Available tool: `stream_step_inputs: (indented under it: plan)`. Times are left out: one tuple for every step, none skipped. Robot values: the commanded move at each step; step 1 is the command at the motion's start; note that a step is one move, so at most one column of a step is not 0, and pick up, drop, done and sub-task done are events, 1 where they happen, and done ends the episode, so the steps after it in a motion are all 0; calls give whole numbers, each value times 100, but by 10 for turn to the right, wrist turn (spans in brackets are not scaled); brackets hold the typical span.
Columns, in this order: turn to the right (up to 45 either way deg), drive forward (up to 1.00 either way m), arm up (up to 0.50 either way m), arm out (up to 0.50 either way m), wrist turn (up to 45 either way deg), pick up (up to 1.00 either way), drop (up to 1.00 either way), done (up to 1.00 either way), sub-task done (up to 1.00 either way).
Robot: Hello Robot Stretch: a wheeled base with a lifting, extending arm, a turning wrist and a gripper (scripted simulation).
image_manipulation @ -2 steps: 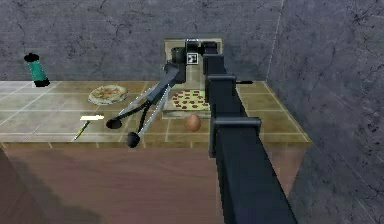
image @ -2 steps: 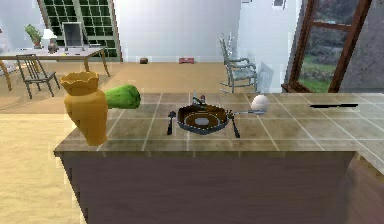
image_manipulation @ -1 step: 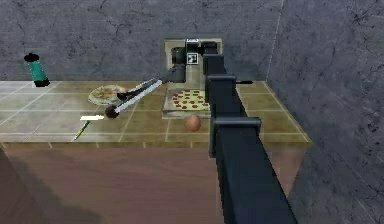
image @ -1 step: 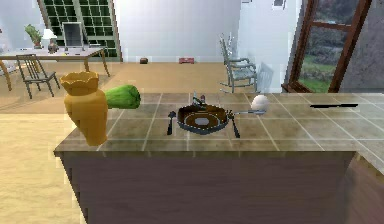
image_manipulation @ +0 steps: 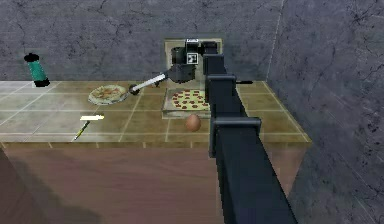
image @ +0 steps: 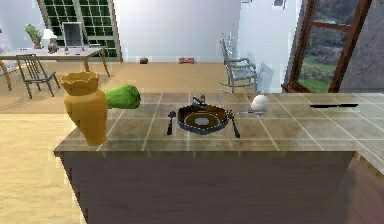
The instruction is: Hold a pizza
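1. The pizza (image_manipulation: 188,99) lies flat in an open box on the tiled counter (image_manipulation: 40,105), a little above the middle of the arm side view, just left of the arm (image_manipulation: 235,140). It is a round disc with red spots.
2. It is probably light, soft and floppy, with a greasy top. A flat disc gives little to grab, so the rim looks like the best place to take hold. It may sag or slip when lifted.
3. The claw (image_manipulation: 140,88) sits just up and left of the pizza, its thin fingers (image_manipulation: 150,83) pointing left toward a pale round dish (image_manipulation: 108,95). I cannot tell how far open it is. Nor can I tell whether it has hold of anything, since the dish lies on the counter right at its tips.
4. A small brown ball (image_manipulation: 193,122) lies just below the pizza, near enough to be knocked. A pale utensil (image_manipulation: 90,120) lies toward the lower left, and a dark bottle (image_manipulation: 38,70) stands at the far left.
5. In the forward view, a tiled worktop (image: 300,128) carries a yellow vase (image: 88,110), a dark pan (image: 203,118) and an egg (image: 259,102).
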Motion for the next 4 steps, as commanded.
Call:
stream_step_inputs:
  plan:
    - [0, 0, 0, 0, 330, 0, 0, 0, 0]
    - [0, 0, -12, 0, 0, 0, 0, 0, 0]
    - [0, 0, 0, 0, 0, 100, 0, 0, 0]
    - [0, 0, 10, 0, 0, 0, 0, 0, 0]
